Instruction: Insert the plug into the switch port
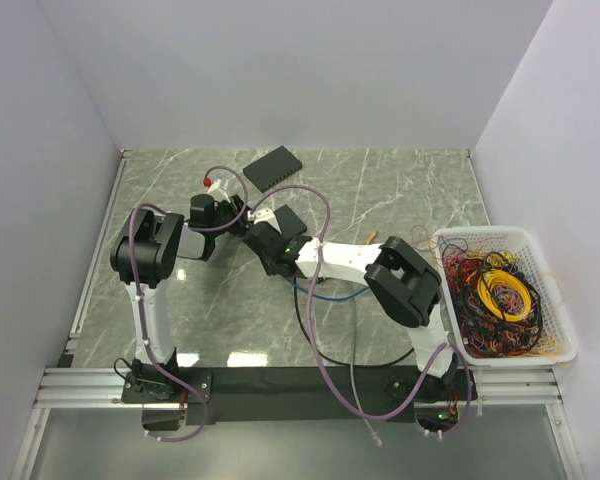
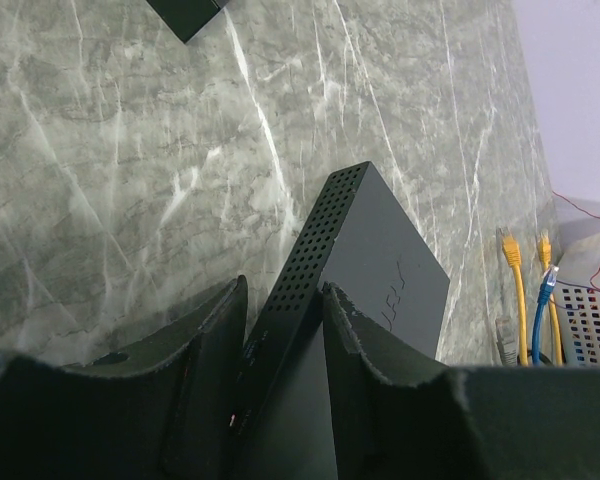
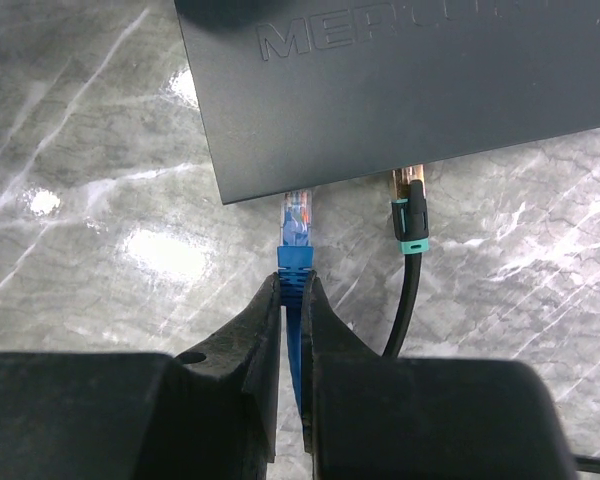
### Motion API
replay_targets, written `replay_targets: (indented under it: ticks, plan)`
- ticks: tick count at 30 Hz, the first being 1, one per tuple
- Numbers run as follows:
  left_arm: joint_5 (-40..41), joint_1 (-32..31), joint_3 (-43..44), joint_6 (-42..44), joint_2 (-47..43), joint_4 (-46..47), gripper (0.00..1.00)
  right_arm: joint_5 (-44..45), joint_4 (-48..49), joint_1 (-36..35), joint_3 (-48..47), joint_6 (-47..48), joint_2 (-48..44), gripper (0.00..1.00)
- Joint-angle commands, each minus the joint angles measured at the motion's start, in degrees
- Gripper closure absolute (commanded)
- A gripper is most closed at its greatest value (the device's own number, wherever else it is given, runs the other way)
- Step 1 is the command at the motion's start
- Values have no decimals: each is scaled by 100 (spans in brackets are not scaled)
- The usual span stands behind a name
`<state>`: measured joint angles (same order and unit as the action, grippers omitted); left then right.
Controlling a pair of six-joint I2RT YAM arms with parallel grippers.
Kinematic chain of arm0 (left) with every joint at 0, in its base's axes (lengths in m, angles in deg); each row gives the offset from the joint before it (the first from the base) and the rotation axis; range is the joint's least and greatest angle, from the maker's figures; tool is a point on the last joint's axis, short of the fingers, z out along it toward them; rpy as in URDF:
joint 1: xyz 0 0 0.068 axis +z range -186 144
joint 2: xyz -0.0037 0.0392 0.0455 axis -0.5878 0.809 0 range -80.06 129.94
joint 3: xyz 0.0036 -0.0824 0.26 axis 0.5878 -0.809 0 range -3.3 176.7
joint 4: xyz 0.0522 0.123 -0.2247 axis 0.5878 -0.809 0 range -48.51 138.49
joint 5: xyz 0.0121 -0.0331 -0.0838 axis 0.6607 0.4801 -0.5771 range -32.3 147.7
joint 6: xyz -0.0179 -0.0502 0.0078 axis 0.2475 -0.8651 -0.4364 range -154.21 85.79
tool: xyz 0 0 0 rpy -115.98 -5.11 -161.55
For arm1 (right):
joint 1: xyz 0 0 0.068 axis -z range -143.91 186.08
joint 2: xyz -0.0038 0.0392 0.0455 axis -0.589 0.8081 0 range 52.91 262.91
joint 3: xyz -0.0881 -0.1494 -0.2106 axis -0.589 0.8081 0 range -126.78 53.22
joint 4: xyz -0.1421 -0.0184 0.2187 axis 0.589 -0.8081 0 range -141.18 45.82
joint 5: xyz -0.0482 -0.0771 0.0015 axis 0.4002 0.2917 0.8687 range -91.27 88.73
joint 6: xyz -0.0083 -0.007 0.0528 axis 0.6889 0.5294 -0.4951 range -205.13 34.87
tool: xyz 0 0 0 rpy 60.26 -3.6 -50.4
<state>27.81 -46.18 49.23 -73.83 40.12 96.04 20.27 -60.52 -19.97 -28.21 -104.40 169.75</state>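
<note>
Your right gripper point(image 3: 291, 290) pinches the blue cable point(image 3: 293, 345) just behind the plug point(image 3: 297, 212), mid-frame at the lower edge of the switch point(image 3: 400, 80). The plug is probably light with a brittle clip on limp cable, so hold the boot. Your left gripper point(image 2: 285, 290) is closing on the switch

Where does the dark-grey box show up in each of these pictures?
Top external: box near the picture's centre.
Left wrist: box in the centre, perforated side showing.
Right wrist: box across the top, lettering showing.
Shared landmark: the marble table, under the box in every view.
</note>
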Motion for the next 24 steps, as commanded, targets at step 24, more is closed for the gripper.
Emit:
replay_targets:
  ticks: [24]
  plan:
    - [-175, -116, 275, 270, 295, -905, 60, 368, 974, 86, -101, -112, 137, 100]
